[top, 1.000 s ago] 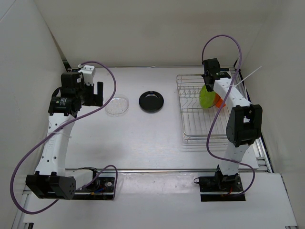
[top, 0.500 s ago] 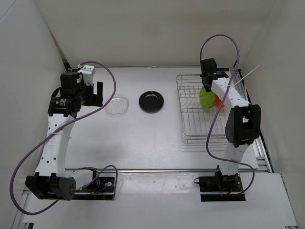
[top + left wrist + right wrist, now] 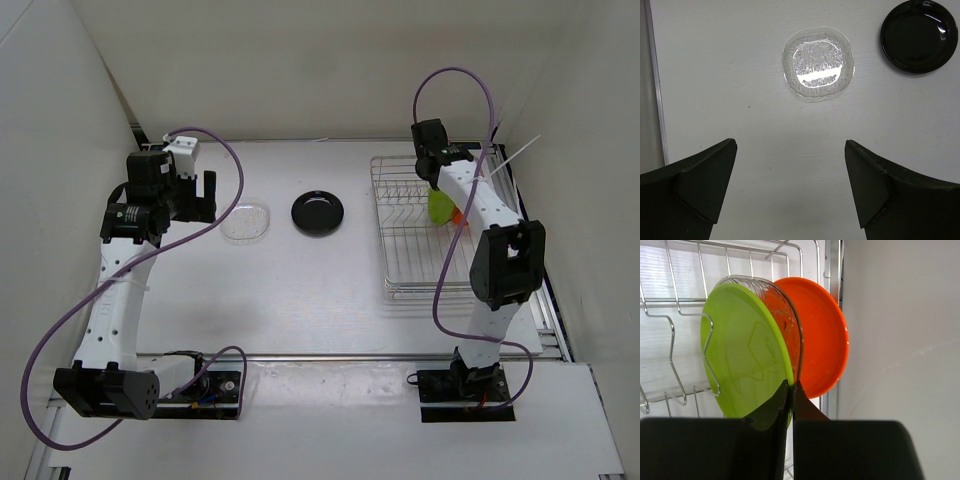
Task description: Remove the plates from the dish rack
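A white table (image 3: pixel 300 290) carries the job. The dish rack (image 3: pixel 400 262) sits at its far right, and two of the plates already lie flat to the left of it: the black plate (image 3: pixel 318 212) near the middle and a clear plate (image 3: pixel 246 221) just left of that.

Three more stand on edge toward the rack's far right. The lime green plate (image 3: pixel 745 355) is leftmost, a second clear plate (image 3: pixel 787 315) sits tight against it, and the orange plate (image 3: pixel 822 340) is rightmost, beside the rack's side wires.

The right arm (image 3: pixel 490 205) reaches over the rack. The right gripper (image 3: pixel 791 385) has its fingers pressed together at the lime plate's lower rim, which runs into the slit between them — by the look of it a pinch on that plate, though the clear one's edge lies very close. The left gripper (image 3: pixel 790 150) hangs spread wide and empty above the table, near the clear plate lying there.

The step in hand looks to be taking out the third plate. The next move calls for a straight lift clear of the divider prongs (image 3: pixel 400 190) — without dragging the clear neighbour along — then a carry left to bare table.
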`<action>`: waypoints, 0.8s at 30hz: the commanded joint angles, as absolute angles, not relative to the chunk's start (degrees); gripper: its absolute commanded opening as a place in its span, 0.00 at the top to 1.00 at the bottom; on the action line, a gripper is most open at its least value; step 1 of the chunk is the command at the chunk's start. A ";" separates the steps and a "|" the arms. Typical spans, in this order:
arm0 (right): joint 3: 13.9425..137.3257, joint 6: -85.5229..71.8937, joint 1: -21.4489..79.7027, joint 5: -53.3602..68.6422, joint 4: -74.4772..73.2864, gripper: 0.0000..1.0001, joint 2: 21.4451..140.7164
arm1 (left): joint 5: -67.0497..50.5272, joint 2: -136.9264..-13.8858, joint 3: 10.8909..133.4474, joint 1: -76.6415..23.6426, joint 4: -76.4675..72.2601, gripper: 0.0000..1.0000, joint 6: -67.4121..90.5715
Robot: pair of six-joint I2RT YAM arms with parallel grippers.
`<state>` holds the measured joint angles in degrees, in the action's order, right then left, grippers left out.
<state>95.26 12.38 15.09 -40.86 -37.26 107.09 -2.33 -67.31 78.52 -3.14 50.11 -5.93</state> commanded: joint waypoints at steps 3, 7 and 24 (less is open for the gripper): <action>98.00 14.24 15.56 -44.73 -36.65 0.99 101.95 | -2.90 -66.80 80.86 -3.34 49.57 0.00 -5.36; 98.00 16.35 15.56 -46.93 -35.51 0.99 100.02 | -2.90 -66.80 80.33 -3.34 49.04 0.00 -5.36; 102.91 17.94 22.85 -50.10 -37.87 0.99 91.59 | -12.55 -74.52 82.70 -4.56 45.88 0.00 -5.36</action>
